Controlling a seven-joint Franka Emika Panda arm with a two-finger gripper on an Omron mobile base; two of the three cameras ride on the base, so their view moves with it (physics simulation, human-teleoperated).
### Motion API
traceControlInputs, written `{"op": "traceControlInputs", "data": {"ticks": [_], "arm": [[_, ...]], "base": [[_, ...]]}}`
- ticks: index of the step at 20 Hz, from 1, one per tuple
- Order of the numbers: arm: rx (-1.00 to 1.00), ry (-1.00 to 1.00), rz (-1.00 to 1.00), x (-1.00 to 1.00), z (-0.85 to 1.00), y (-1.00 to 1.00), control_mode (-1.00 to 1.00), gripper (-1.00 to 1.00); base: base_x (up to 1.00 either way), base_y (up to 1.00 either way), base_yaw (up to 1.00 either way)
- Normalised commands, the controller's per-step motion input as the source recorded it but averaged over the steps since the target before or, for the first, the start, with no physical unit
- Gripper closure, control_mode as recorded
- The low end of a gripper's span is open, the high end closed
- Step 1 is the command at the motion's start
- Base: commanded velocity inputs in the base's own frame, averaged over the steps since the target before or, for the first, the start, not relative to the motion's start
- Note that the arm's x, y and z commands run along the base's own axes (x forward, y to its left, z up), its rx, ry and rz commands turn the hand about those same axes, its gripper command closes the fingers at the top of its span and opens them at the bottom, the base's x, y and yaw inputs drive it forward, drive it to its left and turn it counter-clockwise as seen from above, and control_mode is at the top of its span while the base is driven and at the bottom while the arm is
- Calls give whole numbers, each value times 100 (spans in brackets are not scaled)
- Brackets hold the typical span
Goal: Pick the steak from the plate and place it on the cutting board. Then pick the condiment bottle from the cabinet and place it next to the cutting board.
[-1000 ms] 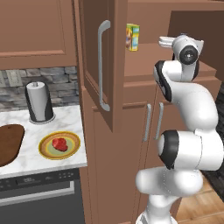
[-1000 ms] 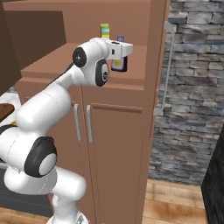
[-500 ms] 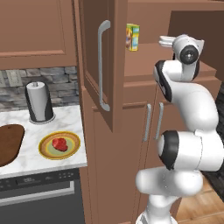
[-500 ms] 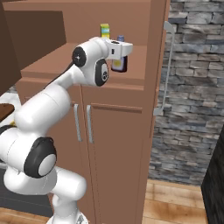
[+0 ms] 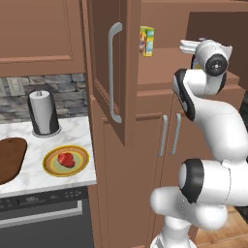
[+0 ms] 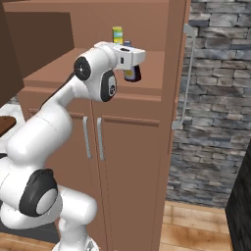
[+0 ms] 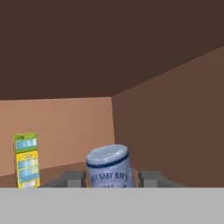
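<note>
1. Condiment bottle point(image 7: 108, 167), bottom centre of the hand view, sits between the gripper point(image 7: 111, 178) fingers; whether they pinch it I cannot tell.
2. Steak point(image 5: 66, 159) lies on the plate point(image 5: 50, 157), lower left, beside the cutting board point(image 5: 8, 158).

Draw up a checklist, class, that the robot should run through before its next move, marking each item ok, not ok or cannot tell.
1. Cabinet door open: ok, it swings out toward the counter.
2. Condiment bottle between the fingers: ok, one finger stands on each side of it in the hand view.
3. Gripper closed firmly on the bottle: cannot tell.
4. Yellow box apart from the bottle: ok, it stands off to one side.
5. Steak moved to the cutting board: not ok, it lies on the plate.
6. Bottle upright: ok.
</note>
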Motion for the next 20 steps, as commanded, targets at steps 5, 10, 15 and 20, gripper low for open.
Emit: {"op": "traceControlInputs", "data": {"ticks": [5,10,15,20], "arm": [[0,0,5,-8,-12,3,-100,100],[0,0,4,3,-9,2,-100,100],[0,6,0,0,2,0,-100,100],[0,15,0,-11,25,0,-100,100]], "base": [[0,0,0],[0,0,0],[0,0,0],[0,0,0]]}}
